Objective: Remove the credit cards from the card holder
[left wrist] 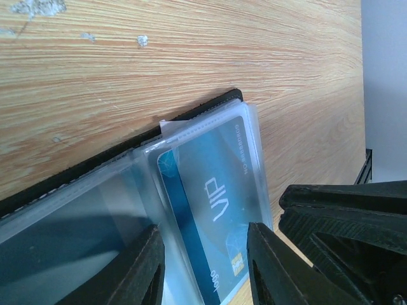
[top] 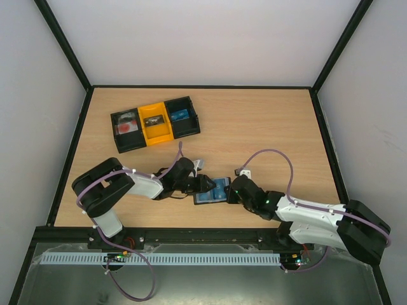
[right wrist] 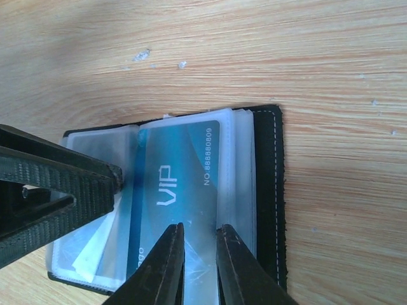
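Card holder (top: 212,190) lies open, on the arms' side of the tray (top: 157,132), blue credit card (right wrist: 172,184) sleeved inside. Left gripper (left wrist: 203,232) jaws apart over it. Right gripper (right wrist: 200,227) jaws nearly together; grip cannot be confirmed.

your white-and-black left arm (top: 143,184) lies low, reaching right; your right arm (top: 311,216) reaches left. the black two-finger left pincer (top: 207,184) (left wrist: 203,230) stands partly open. the right pincer (top: 230,193) (right wrist: 198,227) is almost closed, leaving a thin slit; grip unclear.
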You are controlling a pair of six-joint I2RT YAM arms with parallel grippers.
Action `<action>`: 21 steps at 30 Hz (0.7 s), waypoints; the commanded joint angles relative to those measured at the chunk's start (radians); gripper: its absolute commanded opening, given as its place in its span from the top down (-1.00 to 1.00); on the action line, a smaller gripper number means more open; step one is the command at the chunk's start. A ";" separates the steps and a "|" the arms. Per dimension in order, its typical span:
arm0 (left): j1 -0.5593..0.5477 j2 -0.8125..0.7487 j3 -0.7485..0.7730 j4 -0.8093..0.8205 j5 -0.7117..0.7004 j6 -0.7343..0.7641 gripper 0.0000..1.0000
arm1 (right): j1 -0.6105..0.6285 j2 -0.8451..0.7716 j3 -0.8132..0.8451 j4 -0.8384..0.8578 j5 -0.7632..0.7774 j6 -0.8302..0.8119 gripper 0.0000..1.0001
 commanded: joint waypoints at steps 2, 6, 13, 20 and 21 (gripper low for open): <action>-0.007 0.024 0.012 -0.001 -0.015 -0.003 0.23 | -0.004 0.038 0.016 0.021 0.010 0.001 0.70; -0.009 0.028 0.013 0.001 -0.014 -0.003 0.23 | -0.003 0.063 0.002 0.053 -0.008 0.004 0.72; -0.009 0.036 0.013 0.003 -0.013 -0.002 0.23 | -0.004 0.085 -0.023 0.077 -0.010 0.012 0.80; -0.008 0.036 0.010 0.005 -0.013 -0.002 0.24 | -0.004 0.097 -0.050 0.089 -0.009 0.028 0.81; -0.009 0.035 0.011 0.007 -0.013 -0.003 0.24 | -0.003 0.097 -0.055 0.091 -0.008 0.030 0.81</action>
